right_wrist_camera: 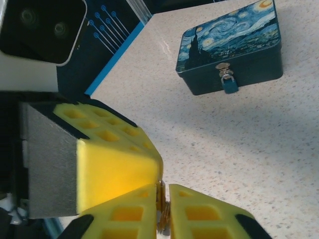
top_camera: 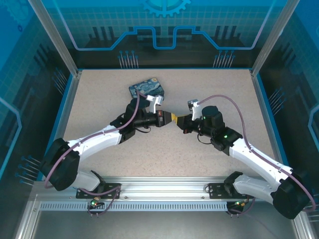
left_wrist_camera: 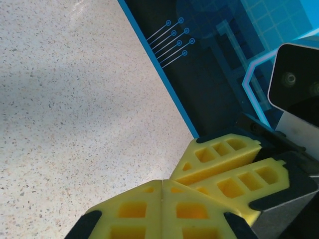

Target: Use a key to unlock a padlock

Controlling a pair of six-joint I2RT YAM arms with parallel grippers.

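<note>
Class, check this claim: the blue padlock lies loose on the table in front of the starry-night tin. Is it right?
No. The right wrist view shows the padlock hanging from the clasp on the front of the starry-night tin, not lying loose on the table.

Top view: the tin box (top_camera: 147, 87) lay on the table (top_camera: 209, 149) above centre, just left of the midline. The left gripper (top_camera: 172, 118) and right gripper (top_camera: 178, 120) met tip to tip below it and to its right. Right wrist view: the padlock (right_wrist_camera: 230, 85) hung on the box's front wall, upper right. The key (right_wrist_camera: 160, 209) sat between the fingers at the bottom edge.
</note>
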